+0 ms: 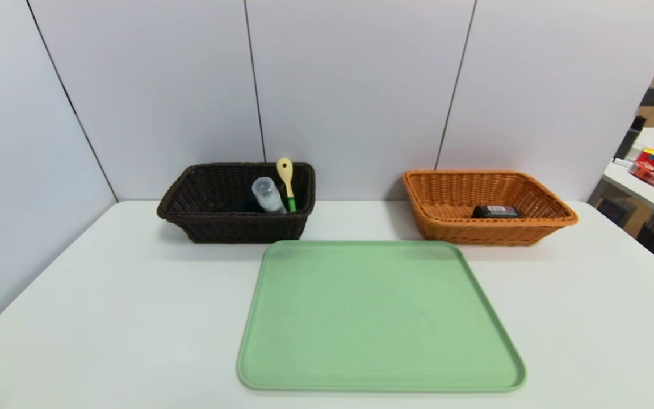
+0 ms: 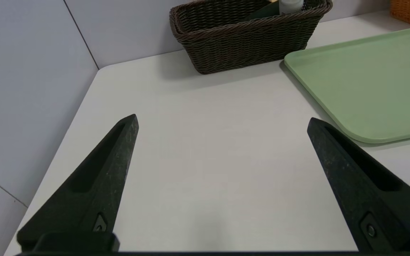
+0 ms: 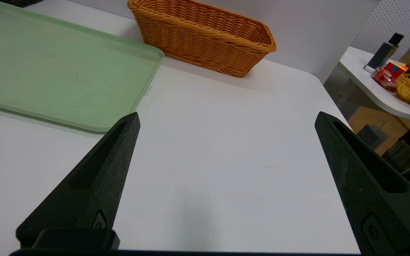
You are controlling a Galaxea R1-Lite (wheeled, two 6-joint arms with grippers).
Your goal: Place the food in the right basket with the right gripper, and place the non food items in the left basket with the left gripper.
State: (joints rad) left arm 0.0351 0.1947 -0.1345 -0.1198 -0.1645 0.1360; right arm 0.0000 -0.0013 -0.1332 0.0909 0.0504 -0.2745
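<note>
- On the far left of the counter (image 1: 105, 318), the dark brown left basket (image 1: 208, 224) holds the white bottle (image 1: 268, 195) and the yellow spoon (image 1: 285, 182), both leaning at its right end; the long black case cannot be made out against the dark weave.
- Far right, the small black carton (image 1: 496, 211) is seen lying inside the orange right basket (image 1: 474, 230).
- The carton is judged light and stiff, best taken across its flat sides; the bottle looks smooth and likely slippery, the spoon thin and rigid.
- The green tray (image 1: 378, 318) lies bare between and nearer than the baskets, so sorting appears finished.
- The left claw (image 2: 222, 121) and right claw (image 3: 226, 119) are spread wide over bare counter, holding nothing.
- A cluttered side table (image 1: 645, 187) stands off to the right, well apart; nothing obstructs either basket.
</note>
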